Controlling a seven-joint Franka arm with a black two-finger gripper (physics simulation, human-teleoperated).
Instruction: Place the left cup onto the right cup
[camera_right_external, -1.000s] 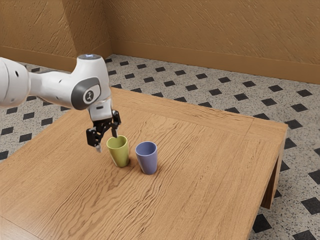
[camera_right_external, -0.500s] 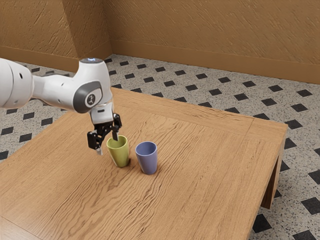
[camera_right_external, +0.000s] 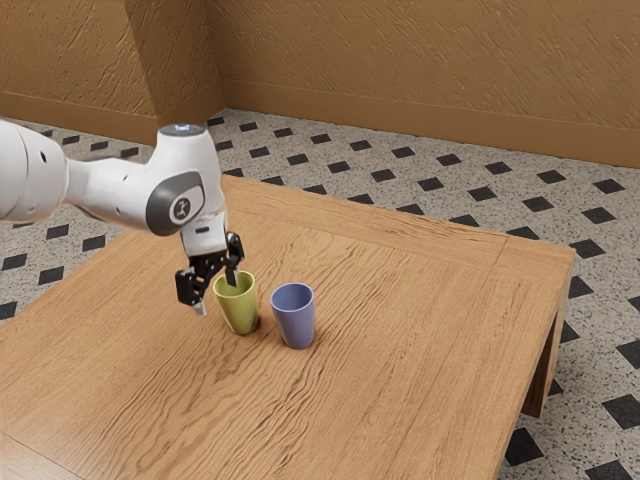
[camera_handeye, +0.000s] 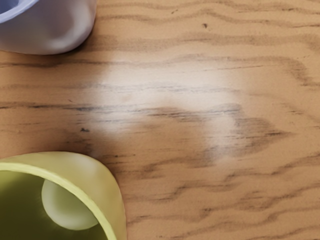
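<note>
So the tool is down at the green cup's rim, fingers spread apart, one looks to be outside the cup's wall and the other over its mouth, not pinching anything yet. Green cup stands upright on the tabletop, just beside the blue cup on the exterior view's left. Wrist view has the green cup right under the hand, blue cup near it.

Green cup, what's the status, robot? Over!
Gripper open, astride rim of green cup. Cup upright on table, not yet lifted. Blue cup upright beside it, not touching.
</note>
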